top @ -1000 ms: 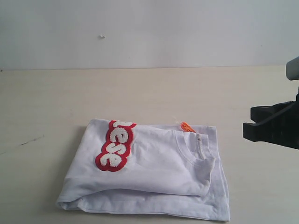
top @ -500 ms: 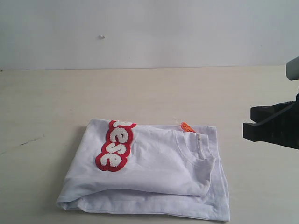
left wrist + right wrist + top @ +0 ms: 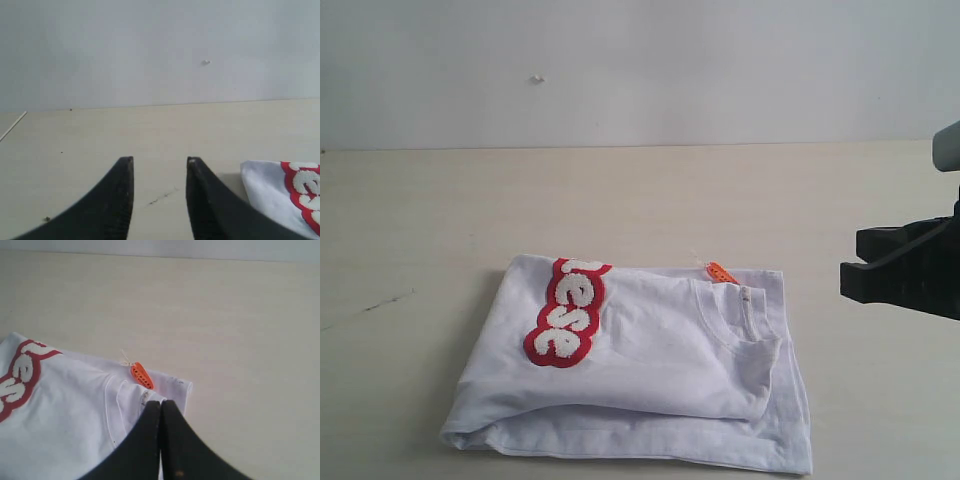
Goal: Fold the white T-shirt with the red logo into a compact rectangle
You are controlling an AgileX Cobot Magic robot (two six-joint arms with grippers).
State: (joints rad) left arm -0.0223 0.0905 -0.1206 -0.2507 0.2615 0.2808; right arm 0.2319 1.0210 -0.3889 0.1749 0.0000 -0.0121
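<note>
The folded white cotton T-shirt (image 3: 650, 360) keeps its lower layers under the top fold, and both wrist views cut it off at their edges. Of the long red fuzzy logo patch with white letters (image 3: 567, 312) only a few letters show; the rest turns under at the far fold. The black right gripper (image 3: 160, 405), fingers pressed together, covers part of the shirt's neck end, and the exterior view cuts off its body. Any print on the small orange neck tag (image 3: 141, 376) is too small to read

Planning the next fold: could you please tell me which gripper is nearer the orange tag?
Right. The right gripper is near the orange tag; the left gripper is past the logo.
</note>
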